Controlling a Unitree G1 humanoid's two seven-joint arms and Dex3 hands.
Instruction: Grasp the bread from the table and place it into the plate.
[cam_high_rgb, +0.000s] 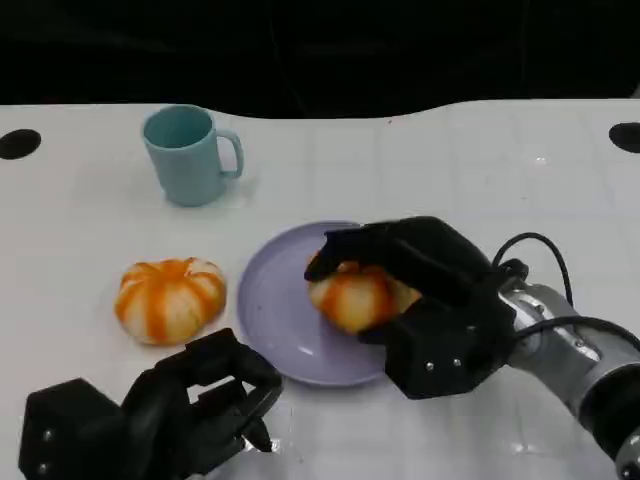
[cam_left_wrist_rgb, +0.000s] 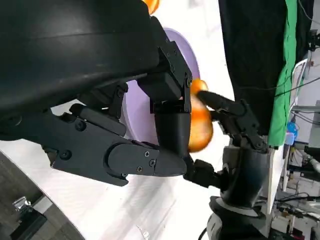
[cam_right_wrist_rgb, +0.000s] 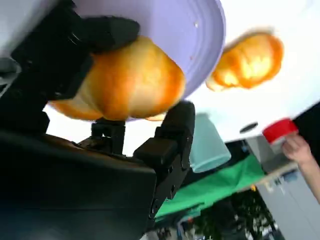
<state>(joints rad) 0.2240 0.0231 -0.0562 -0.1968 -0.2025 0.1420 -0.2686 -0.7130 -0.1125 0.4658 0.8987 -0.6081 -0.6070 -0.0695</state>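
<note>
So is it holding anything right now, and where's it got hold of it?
Yes. The right hand grips a bread roll around its sides, over the plate.

White table (cam_high_rgb: 480, 160) lies bare behind and to the right of the purple plate (cam_high_rgb: 270, 310). Left of the plate sits a second bun (cam_high_rgb: 170, 298); behind that, a teal mug (cam_high_rgb: 190, 155). The left hand (cam_high_rgb: 190, 405) blocks the plate's near-left edge

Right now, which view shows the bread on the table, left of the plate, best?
The head view: the bread on the table lies whole and sharp beside the plate. The right wrist view shows it blurred beyond the plate's rim. The left wrist view catches an orange sliver at the picture's edge.
</note>
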